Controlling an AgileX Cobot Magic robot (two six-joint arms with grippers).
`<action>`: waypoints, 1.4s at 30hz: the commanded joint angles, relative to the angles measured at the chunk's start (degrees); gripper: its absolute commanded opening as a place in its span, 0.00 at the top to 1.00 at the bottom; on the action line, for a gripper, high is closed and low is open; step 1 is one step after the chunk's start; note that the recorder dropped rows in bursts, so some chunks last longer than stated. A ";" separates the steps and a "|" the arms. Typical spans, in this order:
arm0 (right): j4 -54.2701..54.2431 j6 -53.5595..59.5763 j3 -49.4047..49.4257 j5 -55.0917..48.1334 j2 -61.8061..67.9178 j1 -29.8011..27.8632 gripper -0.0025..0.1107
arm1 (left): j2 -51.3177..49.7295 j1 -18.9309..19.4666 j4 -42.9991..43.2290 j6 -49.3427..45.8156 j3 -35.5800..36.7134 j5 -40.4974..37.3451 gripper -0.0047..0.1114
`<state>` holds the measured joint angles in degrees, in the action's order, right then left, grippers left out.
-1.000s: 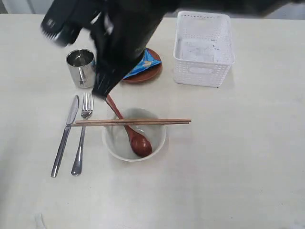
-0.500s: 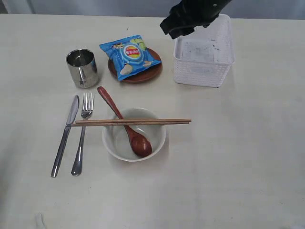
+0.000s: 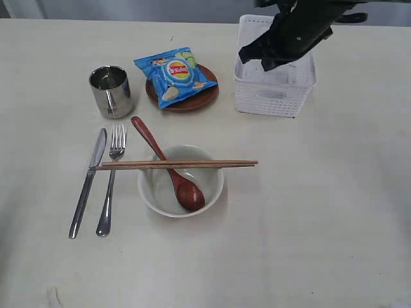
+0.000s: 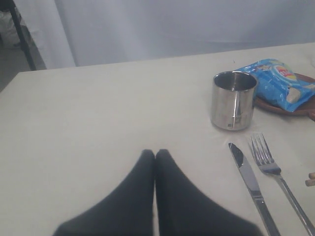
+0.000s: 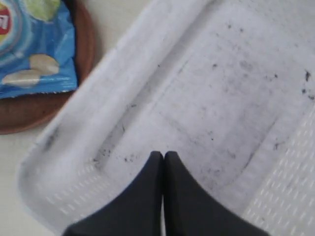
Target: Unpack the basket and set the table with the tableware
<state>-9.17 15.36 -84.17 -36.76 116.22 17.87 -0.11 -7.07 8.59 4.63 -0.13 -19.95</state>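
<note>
The white basket [image 3: 275,77] stands empty at the back right, its scuffed floor [image 5: 216,98] bare. My right gripper [image 3: 257,56] [image 5: 163,155] hovers over it, shut with nothing held. The off-white bowl [image 3: 149,192] holds the wooden spoon [image 3: 173,176], and the two chopsticks [image 3: 212,164] lie across its rim. Knife [image 3: 87,186] and fork [image 3: 109,192] lie left of the bowl, with the steel cup [image 3: 111,91] [image 4: 234,101] behind them. My left gripper [image 4: 155,153] is shut and empty above the table [image 4: 98,113], beside the cup and knife [image 4: 248,174].
A blue chip bag [image 3: 173,74] [image 5: 29,54] lies on the dark brown plate [image 3: 192,102] [image 5: 29,118] between cup and basket. The left arm does not show in the exterior view. Bare tabletop [image 3: 321,224] stretches along the front and right.
The right arm has swung from over the cup and plate to the right, ending above the basket. The chip bag on the plate is uncovered now. The tableware has not moved.
</note>
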 commanded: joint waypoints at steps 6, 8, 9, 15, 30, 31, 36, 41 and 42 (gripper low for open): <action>2.18 -3.95 -0.38 -10.95 0.51 -1.55 0.98 | 0.11 -0.29 0.18 0.13 0.13 0.03 0.96; 2.84 -4.25 -0.38 -13.72 0.42 -1.55 0.98 | 0.11 -0.29 0.18 0.13 0.13 0.03 0.96; 3.98 -5.04 -0.38 -14.99 0.30 -1.55 0.98 | 0.11 -0.29 0.18 0.13 0.13 0.03 0.96; 9.89 -8.72 -0.38 -19.05 -1.87 -1.55 0.98 | 0.11 -0.29 0.18 0.13 0.13 0.03 0.96; 14.52 -13.28 -0.27 -24.60 -4.05 -1.55 0.98 | 0.11 -0.29 0.18 0.13 0.13 0.03 0.96; 16.18 -14.47 -0.27 -24.60 -4.05 -1.55 0.98 | 0.11 -0.29 0.18 0.13 0.13 0.03 0.96; 21.66 -19.20 -0.27 -24.73 -4.05 -1.79 0.98 | 0.11 -0.29 0.18 0.13 0.13 0.03 0.96; 19.23 -19.07 -0.27 -24.98 -4.05 -1.79 0.98 | 0.11 -0.29 0.18 0.13 0.13 0.03 0.96; 18.40 -18.96 -0.27 -25.21 -4.05 -1.79 0.98 | 0.11 -0.29 0.18 0.13 0.13 0.03 0.96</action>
<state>10.80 -3.22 -84.27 -61.06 112.46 16.46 -0.11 -7.07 8.59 4.63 -0.13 -19.95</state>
